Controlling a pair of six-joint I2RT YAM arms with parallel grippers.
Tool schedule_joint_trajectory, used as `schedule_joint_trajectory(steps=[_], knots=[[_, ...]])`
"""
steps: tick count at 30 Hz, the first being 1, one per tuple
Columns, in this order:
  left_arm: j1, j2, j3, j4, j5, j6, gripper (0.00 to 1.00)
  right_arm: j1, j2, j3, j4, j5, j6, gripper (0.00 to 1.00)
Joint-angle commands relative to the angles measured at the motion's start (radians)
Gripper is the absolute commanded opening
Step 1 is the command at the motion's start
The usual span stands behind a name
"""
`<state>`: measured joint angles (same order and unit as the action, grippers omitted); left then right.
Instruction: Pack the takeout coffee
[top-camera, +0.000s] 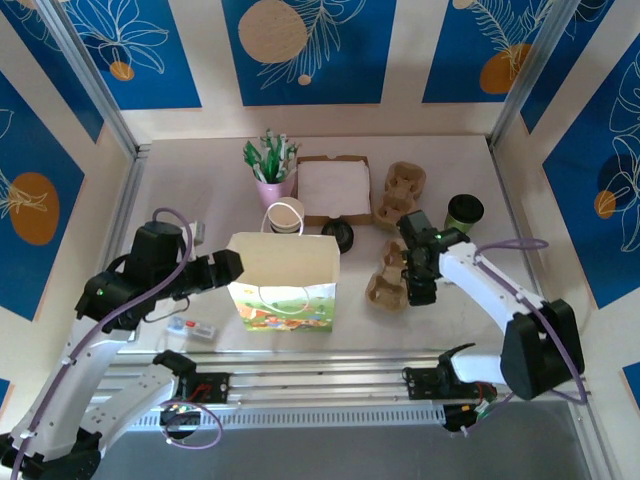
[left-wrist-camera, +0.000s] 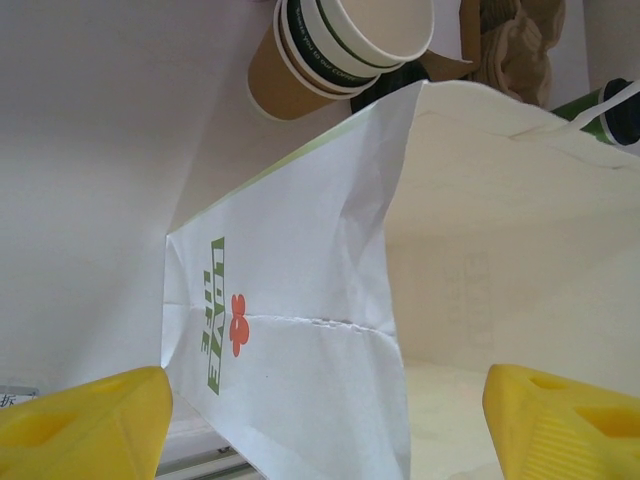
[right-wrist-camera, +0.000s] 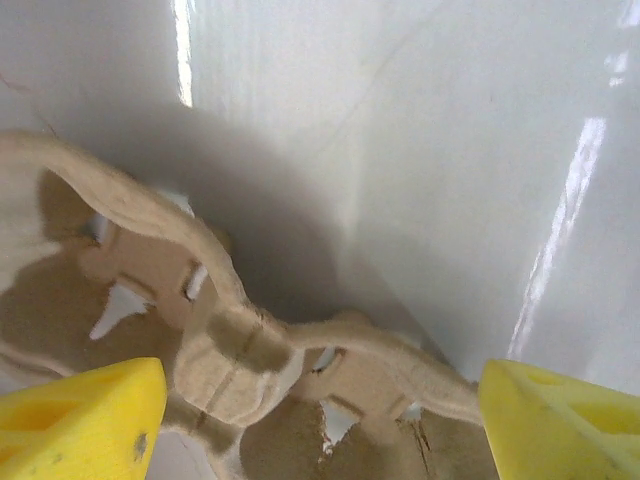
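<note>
The takeout coffee (top-camera: 465, 212), a dark-green cup with a black lid, stands at the back right of the table; its edge also peeks past the bag's handle (left-wrist-camera: 612, 108). An open white paper bag (top-camera: 285, 280) stands upright at the table's middle. My left gripper (top-camera: 235, 264) is at the bag's top left corner, open, and the bag's side wall (left-wrist-camera: 300, 330) stands between its yellow fingers (left-wrist-camera: 80, 425). My right gripper (top-camera: 420, 292) hangs open just over a pulp cup carrier (top-camera: 385, 287), left of the coffee. The carrier (right-wrist-camera: 240, 350) lies between its fingers (right-wrist-camera: 565, 420), not gripped.
A stack of lidless beige cups (top-camera: 285, 215) stands just behind the bag, with a loose black lid (top-camera: 340, 235) beside it. Behind are a pink plant pot (top-camera: 272, 175), a flat cardboard box (top-camera: 333, 188) and more pulp carriers (top-camera: 400, 190). A small packet (top-camera: 190, 328) lies front left.
</note>
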<state>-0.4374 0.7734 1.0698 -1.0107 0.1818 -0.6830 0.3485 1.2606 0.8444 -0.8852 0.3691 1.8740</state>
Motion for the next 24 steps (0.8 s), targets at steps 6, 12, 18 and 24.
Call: schedule_joint_trajectory(steps=[6,12,18,24], knots=[[-0.009,-0.017,-0.012,-0.002,-0.001,-0.026,0.8,-0.001,-0.013,0.012,0.029,-0.074,-0.138,0.82],[-0.01,-0.019,-0.012,-0.009,0.001,-0.018,0.81,0.095,-0.034,0.079,-0.042,-0.052,-0.11,0.61],[-0.01,-0.018,-0.027,-0.007,-0.004,-0.006,0.81,0.194,-0.06,0.045,-0.026,-0.068,-0.015,0.16],[-0.01,-0.019,-0.034,-0.006,0.004,0.001,0.81,0.256,-0.007,0.02,-0.047,-0.074,0.062,0.0]])
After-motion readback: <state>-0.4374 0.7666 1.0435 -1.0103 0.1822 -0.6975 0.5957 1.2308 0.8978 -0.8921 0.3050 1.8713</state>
